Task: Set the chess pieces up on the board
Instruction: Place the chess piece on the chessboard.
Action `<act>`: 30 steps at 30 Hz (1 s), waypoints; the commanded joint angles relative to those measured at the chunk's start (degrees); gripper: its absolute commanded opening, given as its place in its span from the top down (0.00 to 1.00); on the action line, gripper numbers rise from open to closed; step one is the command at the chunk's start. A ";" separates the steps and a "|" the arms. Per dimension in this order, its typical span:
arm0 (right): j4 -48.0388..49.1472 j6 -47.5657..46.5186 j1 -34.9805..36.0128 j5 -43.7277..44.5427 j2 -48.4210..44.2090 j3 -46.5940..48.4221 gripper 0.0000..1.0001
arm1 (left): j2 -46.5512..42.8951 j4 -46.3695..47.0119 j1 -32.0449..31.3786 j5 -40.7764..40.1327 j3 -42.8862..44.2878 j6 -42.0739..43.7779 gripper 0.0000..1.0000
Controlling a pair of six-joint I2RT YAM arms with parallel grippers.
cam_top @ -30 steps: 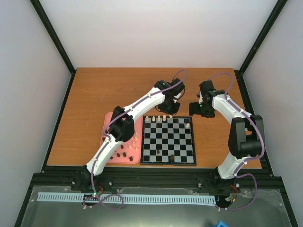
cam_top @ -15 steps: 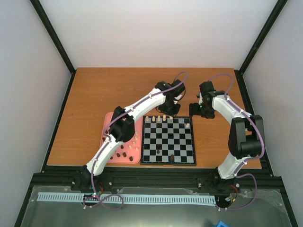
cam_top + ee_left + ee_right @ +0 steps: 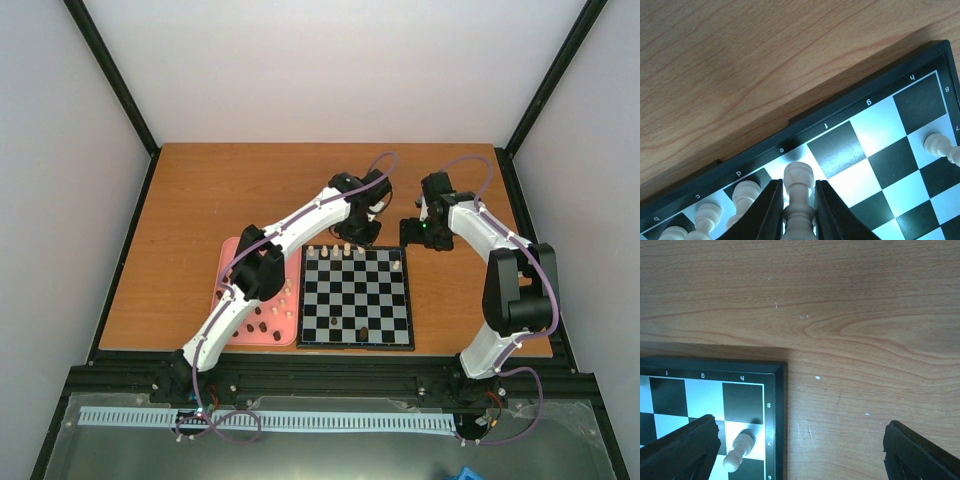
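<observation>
A wooden table (image 3: 200,220) between plain white walls carries the whole set-up. Over the last second almost nothing has been moved in the overhead view: the left arm has been kept stretched across the far edge of the board (image 3: 370,290), only slightly shifted. The left gripper (image 3: 798,192) is closed almost fully on a cream piece (image 3: 798,172) at the far-row square marked e. Its base is visible, but contact cannot be confirmed. The placement is judged all but made, with the release still to come. The right gripper (image 3: 800,425) is held wide open and empty over the table, just beyond the board's far right corner.

Counted, largest first: two arms, one board, one pink tray (image 3: 230,258). On the board six cream pieces are made out — five along the far row, the held one included, and a lone cream pawn (image 3: 738,450) at the right edge — plus two dark pieces (image 3: 362,332) near the near edge. The remainder lie on the tray, partly hidden, so they are left uncounted.
</observation>
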 commanded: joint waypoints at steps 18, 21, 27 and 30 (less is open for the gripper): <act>0.30 -0.83 -0.49 -0.66 -1.41 -0.16 0.11 | 0.18 0.10 -0.78 0.17 1.22 1.12 0.58; 0.26 -0.83 -0.49 -0.72 -1.58 -0.01 0.11 | 0.02 0.45 -0.78 0.36 1.98 1.20 0.56; 0.08 -0.81 -0.49 -1.09 -1.61 0.68 0.11 | -1.02 1.70 -0.74 0.51 3.43 1.16 0.48; -0.14 -0.83 -0.49 -1.22 -1.68 1.25 0.11 | -1.60 2.70 -0.74 -0.28 4.58 1.29 0.45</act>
